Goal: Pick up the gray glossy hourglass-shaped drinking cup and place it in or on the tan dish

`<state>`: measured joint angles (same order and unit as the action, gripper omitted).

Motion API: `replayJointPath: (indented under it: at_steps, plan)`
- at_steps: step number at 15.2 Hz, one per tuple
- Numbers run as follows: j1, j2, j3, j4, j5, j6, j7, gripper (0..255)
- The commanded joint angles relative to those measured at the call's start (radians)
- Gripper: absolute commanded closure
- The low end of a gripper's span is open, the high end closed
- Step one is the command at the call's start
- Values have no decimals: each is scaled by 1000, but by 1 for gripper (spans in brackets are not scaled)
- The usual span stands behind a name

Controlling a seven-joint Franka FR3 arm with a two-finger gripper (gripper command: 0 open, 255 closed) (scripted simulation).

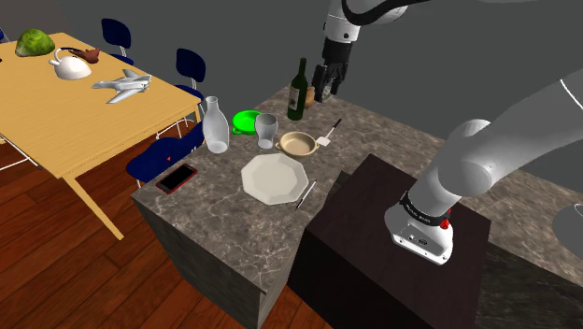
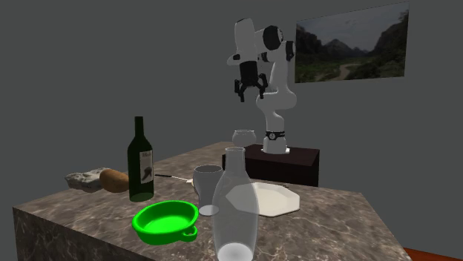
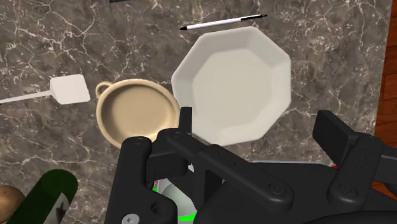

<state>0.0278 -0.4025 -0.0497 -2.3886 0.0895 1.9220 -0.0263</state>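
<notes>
The hand (image 1: 328,93) hangs high over the stone counter (image 1: 215,224), its two fingers spread apart — nothing is between them. Well below the hand stands the gray cup (image 1: 266,128), upright, just beside the tan bowl (image 3: 137,113). A white plate (image 3: 235,83) lies next to the bowl — also under the hand.

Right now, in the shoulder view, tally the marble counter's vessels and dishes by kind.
Bottles: 1, dark green wine bottle
Carafes: 1, clear glass carafe
Cups: 1, gray glossy hourglass-shaped cup
Bowls: 2, green handled bowl, tan round dish
Plates: 1, white octagonal plate
Total: 6
</notes>
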Motion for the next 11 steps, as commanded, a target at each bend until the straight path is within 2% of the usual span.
replayJointPath:
  at_steps: [1, 11]
  plan:
    - [4, 73, 3, 14, 1, 66, -2, 0]
    - [15, 446, 14, 176, 3, 304, -7, 0]
